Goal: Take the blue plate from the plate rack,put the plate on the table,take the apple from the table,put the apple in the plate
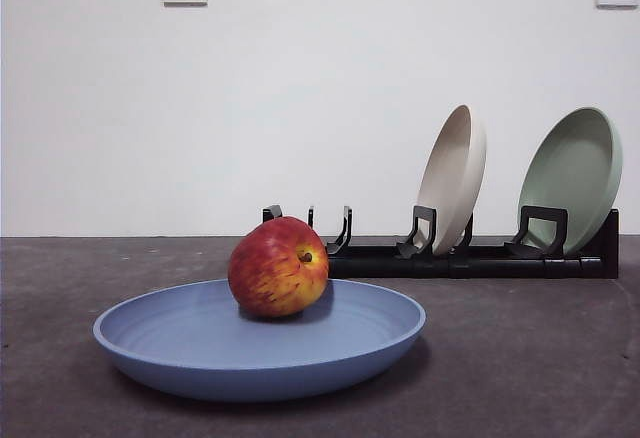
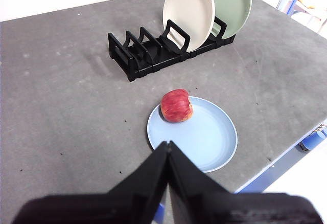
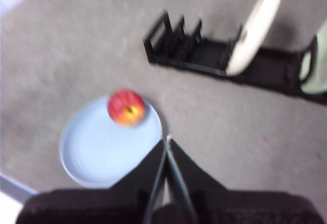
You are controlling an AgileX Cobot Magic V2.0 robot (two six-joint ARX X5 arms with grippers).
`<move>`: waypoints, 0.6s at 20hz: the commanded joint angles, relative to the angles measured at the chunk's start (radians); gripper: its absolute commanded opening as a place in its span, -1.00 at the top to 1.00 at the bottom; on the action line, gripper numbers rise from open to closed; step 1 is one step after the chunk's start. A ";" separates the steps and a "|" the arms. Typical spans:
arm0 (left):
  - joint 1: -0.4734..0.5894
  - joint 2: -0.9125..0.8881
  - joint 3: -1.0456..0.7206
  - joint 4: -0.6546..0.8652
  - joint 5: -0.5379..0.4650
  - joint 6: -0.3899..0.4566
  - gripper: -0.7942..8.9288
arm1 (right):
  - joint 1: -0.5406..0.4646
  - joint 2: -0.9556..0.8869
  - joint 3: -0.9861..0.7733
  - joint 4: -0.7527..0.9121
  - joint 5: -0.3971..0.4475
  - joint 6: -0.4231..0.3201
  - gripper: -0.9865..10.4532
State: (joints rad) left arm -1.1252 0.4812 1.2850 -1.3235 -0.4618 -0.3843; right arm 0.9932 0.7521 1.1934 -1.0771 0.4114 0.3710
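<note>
The blue plate lies flat on the grey table, in front of the black plate rack. The red apple rests inside the plate, toward its far rim. It also shows in the left wrist view and the right wrist view. My left gripper is shut and empty, raised above the plate's near edge. My right gripper is shut and empty, raised above the table beside the plate. Neither gripper shows in the front view.
A beige plate and a pale green plate stand upright in the rack's right slots; the left slots hold nothing. The table's front edge runs close to the blue plate. Two wall sockets sit high on the back wall.
</note>
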 commanded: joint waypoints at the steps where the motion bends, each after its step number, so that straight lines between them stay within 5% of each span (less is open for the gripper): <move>1: -0.002 -0.001 0.000 0.003 -0.003 0.014 0.84 | 0.001 0.010 -0.001 -0.079 0.001 0.011 0.83; 7: 0.051 0.004 -0.001 0.003 -0.004 0.015 0.84 | 0.001 0.024 -0.002 -0.301 0.002 0.011 0.83; 12: 0.411 0.005 -0.053 0.060 0.017 0.291 0.84 | 0.001 0.024 -0.002 -0.301 0.002 0.011 0.83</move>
State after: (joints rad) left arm -0.7483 0.4881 1.2465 -1.2823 -0.4515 -0.2039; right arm 0.9932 0.7757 1.1931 -1.3586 0.4118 0.3714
